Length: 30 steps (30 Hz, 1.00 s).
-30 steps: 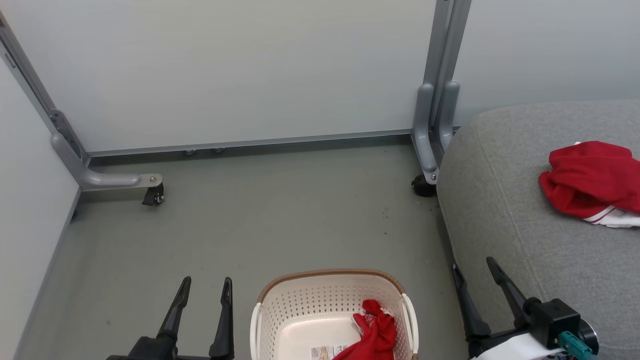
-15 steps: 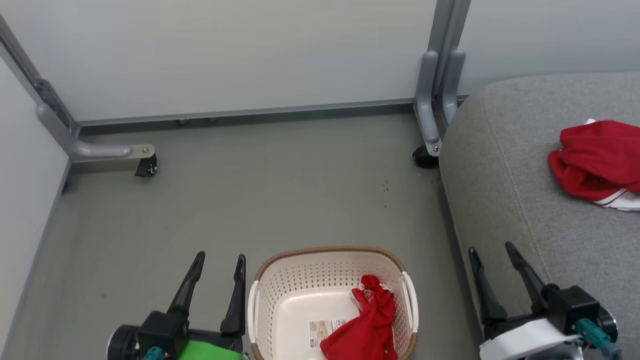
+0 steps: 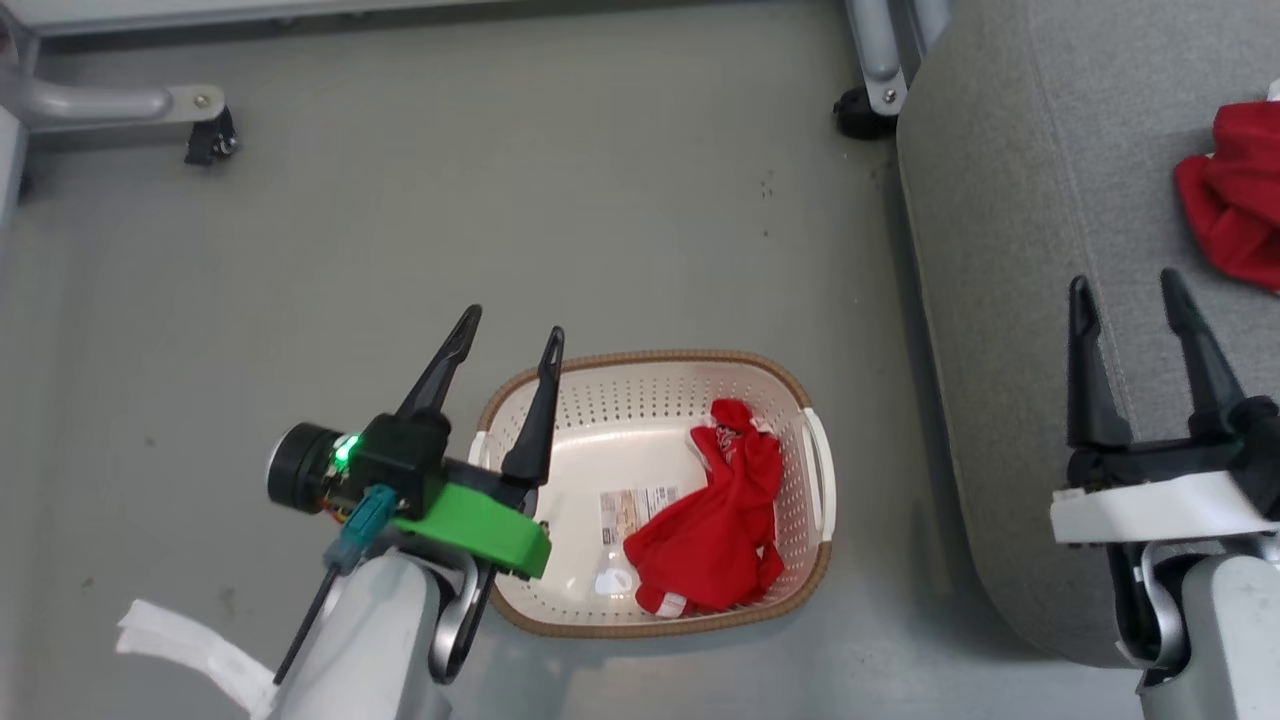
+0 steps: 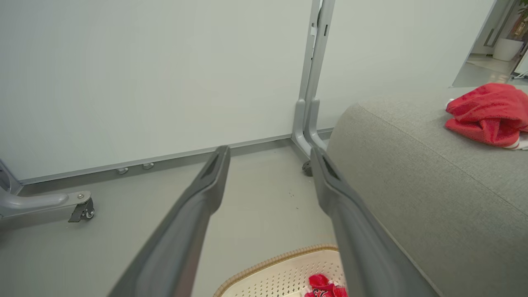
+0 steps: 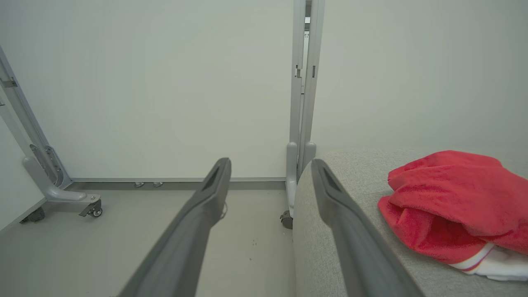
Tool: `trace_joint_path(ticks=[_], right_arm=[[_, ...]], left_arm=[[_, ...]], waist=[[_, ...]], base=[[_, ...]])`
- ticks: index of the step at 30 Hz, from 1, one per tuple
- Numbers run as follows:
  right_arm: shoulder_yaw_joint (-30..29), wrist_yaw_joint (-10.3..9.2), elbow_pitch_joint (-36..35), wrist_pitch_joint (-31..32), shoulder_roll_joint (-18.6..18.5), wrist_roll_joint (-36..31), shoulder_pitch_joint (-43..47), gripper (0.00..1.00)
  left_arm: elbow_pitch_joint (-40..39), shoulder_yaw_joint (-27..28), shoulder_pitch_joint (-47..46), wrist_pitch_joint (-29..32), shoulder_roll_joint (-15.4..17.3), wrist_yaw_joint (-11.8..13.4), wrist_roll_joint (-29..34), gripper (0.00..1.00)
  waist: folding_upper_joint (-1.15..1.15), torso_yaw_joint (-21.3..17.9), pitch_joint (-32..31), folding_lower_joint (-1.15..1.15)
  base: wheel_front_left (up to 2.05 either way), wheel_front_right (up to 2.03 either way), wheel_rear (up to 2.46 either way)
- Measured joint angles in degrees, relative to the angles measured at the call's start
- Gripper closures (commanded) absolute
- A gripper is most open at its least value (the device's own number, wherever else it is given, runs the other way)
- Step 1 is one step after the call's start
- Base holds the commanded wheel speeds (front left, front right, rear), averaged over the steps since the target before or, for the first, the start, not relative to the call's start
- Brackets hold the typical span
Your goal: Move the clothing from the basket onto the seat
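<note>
The cream basket (image 3: 770,385) with a brown rim stands on the floor, its far rim also at the bottom of the left wrist view (image 4: 272,264). A crumpled red piece of clothing (image 3: 715,535) lies in its right half, beside a paper label. Another red piece of clothing (image 3: 1235,195) with white trim rests on the grey seat (image 3: 1000,250) at the right, also seen as clothing (image 5: 449,206) on the seat (image 5: 330,243). My left gripper (image 3: 510,335) is open above the basket's left edge, empty. My right gripper (image 3: 1120,285) is open over the seat's edge, empty.
White partition panels (image 4: 144,74) on grey wheeled feet (image 3: 120,105) close off the far side. One caster (image 3: 860,110) sits by the seat's far corner. Grey floor (image 3: 500,200) lies between the panels and the basket. A white strap (image 3: 190,650) hangs from my left forearm.
The head camera has tilted down, so the whole scene slid up the picture and the basket shows whole. Both grippers stay open; the left one now reaches over the basket's left rim.
</note>
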Motion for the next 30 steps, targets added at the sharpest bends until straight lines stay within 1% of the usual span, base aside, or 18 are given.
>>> trace_joint_path(ticks=[2,3,7,11,16,22,26,30], right_arm=[[-1.8,0.0,-1.3,0.0,-0.1,-0.1,-1.1,0.0],[-3.1,-0.01,-2.3,0.0,-0.5,-0.2,-1.7,0.0],[-5.6,0.0,-4.8,0.0,-1.1,-1.1,-3.3,0.0],[-7.5,0.0,-7.2,0.0,-0.8,-2.4,-5.2,0.0],[-6.1,0.0,-9.7,0.0,0.3,-3.5,-7.2,0.0],[-3.7,0.0,-11.1,0.0,1.2,-4.2,-9.1,0.0],[-2.2,0.0,-12.1,0.0,1.9,-4.3,-10.0,0.0],[-2.6,0.0,-13.3,0.0,2.5,-3.7,-10.4,0.0]], left_arm=[[3.5,-2.5,-3.5,0.0,0.1,-0.2,0.8,0.0],[6.6,-5.6,-7.1,0.0,0.4,-0.2,0.9,0.0],[11.9,-13.6,-15.3,0.0,2.4,-0.3,-0.9,0.0],[16.9,-19.9,-21.9,0.0,3.6,-0.3,-4.0,0.0],[22.5,-27.6,-28.8,0.0,4.1,-0.3,-7.2,0.0],[29.8,-35.9,-33.8,0.0,4.5,-0.3,-10.6,0.0],[34.9,-40.8,-36.1,0.0,5.0,-0.3,-13.3,0.0],[38.3,-45.3,-37.3,0.0,5.1,-0.3,-16.2,0.0]], waist=[[0.0,-0.2,2.6,0.0],[0.0,-0.5,5.2,0.0],[0.0,-1.1,10.8,0.0],[0.0,-1.8,16.3,0.01],[0.0,-3.0,22.8,0.01],[0.0,-5.1,29.1,0.0],[0.0,-7.3,31.9,0.0],[0.0,-9.7,33.6,0.0]], base=[[0.0,0.0,0.0],[0.0,0.0,0.0],[0.0,0.0,0.0],[0.0,0.0,0.0],[0.0,0.0,0.0],[0.0,0.0,0.0],[0.0,0.0,0.0],[0.0,0.0,0.0]])
